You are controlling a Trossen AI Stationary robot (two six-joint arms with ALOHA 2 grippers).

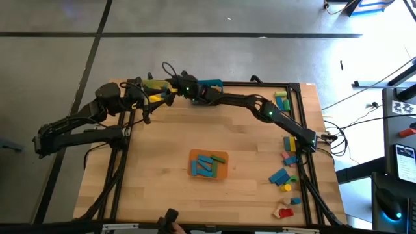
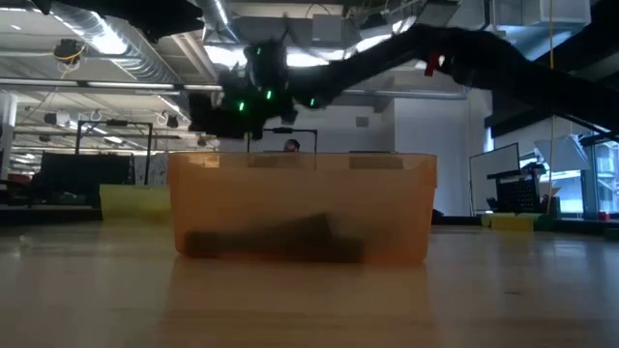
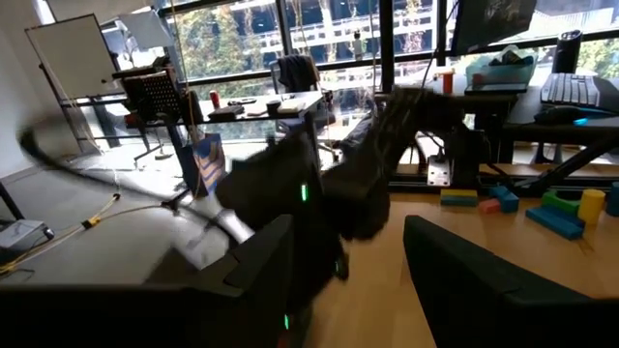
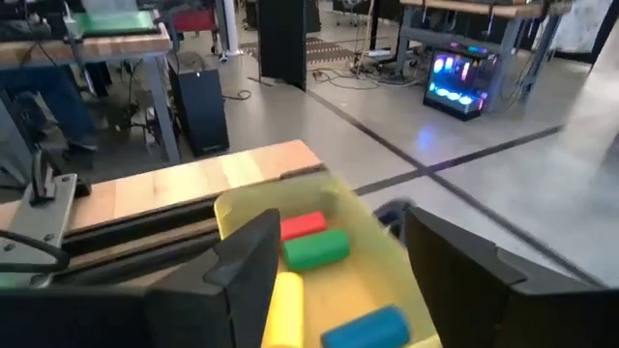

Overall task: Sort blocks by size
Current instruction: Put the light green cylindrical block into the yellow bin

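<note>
My right gripper (image 4: 334,232) hangs open above the yellow bin (image 4: 253,199) at the table's far edge. In the bin lie a red block (image 4: 302,224), a green cylinder (image 4: 315,248), a yellow block (image 4: 281,305) and a blue block (image 4: 366,327); nothing is between the fingers. In the high view the right gripper (image 1: 172,89) reaches over the yellow bin (image 1: 155,84). My left gripper (image 1: 148,103) waits open at the far left beside that bin, empty too (image 3: 348,242). Loose blocks (image 1: 286,159) lie along the table's right edge.
A teal bin (image 1: 211,84) stands at the far edge next to the yellow one. An orange bin (image 1: 208,164) holding blue and green blocks sits at the table's middle, close in the low view (image 2: 300,208). More blocks (image 1: 281,101) lie at the far right corner.
</note>
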